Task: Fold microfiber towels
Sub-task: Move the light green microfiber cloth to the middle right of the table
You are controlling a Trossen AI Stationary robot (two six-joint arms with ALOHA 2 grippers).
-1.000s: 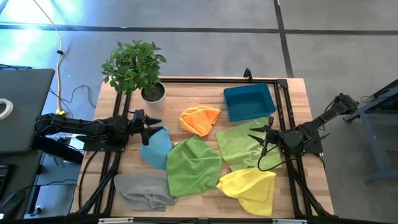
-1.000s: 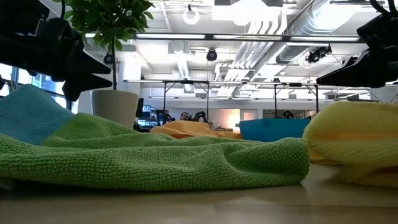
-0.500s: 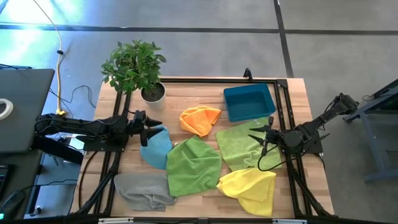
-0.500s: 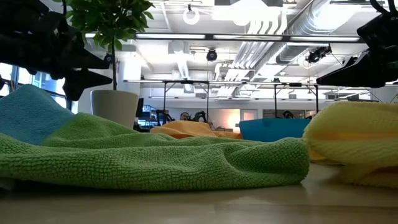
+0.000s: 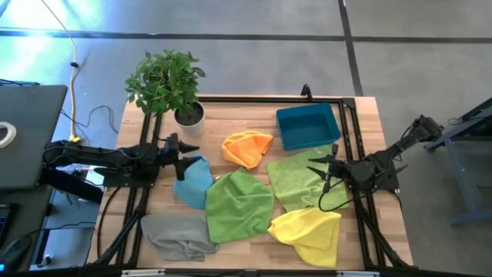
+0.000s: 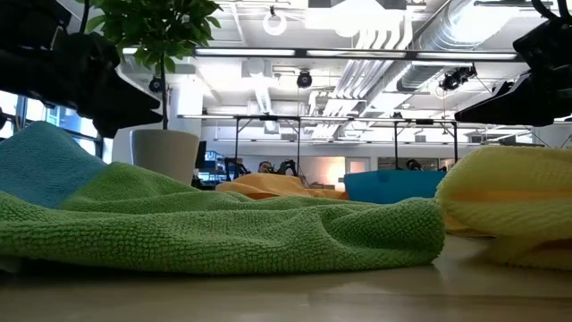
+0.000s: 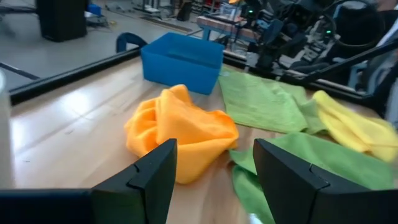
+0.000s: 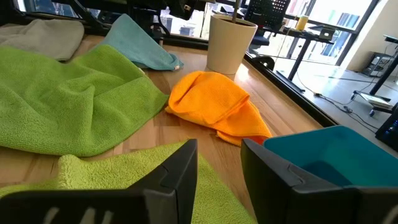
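Table (image 5: 231, 123) held all six towels loose, none folded yet by the look of it. Green towel (image 5: 240, 204) sat mid-table, overlapping the light blue towel (image 5: 194, 182) on its left. Lime green towel (image 5: 296, 178) lay just right of it, yellow towel (image 5: 309, 228) at the front right, grey towel (image 5: 178, 235) at the front left, orange towel (image 5: 247, 148) bunched near the blue bin (image 5: 307, 125). Potted plant (image 5: 167, 83) stood at the back left.

Left gripper (image 5: 188, 156) hovered over the light blue towel's back edge, jaws spread, holding nothing. Right gripper (image 5: 319, 169) hung over the lime green towel, jaws partly apart, empty too.

Risks (judgement only): overlapping edges mean a pinch could catch two cloths and drag both; orange one is crumpled, so corners are hard to find; a sweep near the back could knock the plant.

No readable labels or writing anywhere
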